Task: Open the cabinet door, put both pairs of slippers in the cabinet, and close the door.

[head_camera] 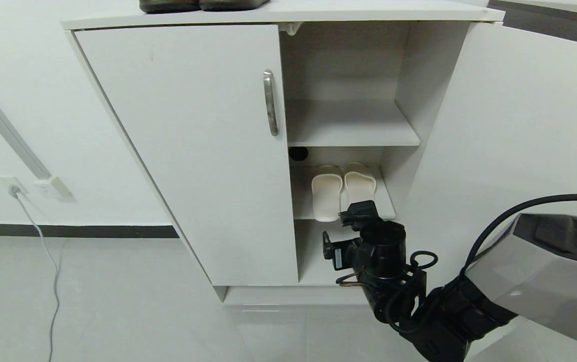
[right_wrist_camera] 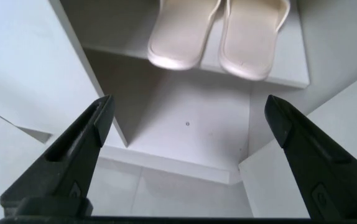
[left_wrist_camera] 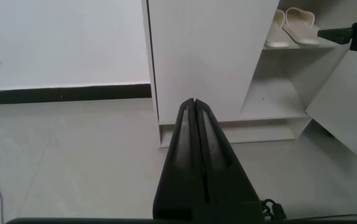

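Observation:
A white cabinet stands with its right door swung open and its left door closed. A cream pair of slippers lies side by side on the middle shelf, toes inward; it also appears in the right wrist view and the left wrist view. A dark pair of slippers rests on the cabinet top. My right gripper is open and empty, just in front of and below the cream slippers. My left gripper is shut with nothing in it, low over the floor, facing the closed door.
The upper shelf and bottom shelf hold nothing. A metal handle sits on the closed door. A wall socket with a cable is at the left. Pale tiled floor spreads before the cabinet.

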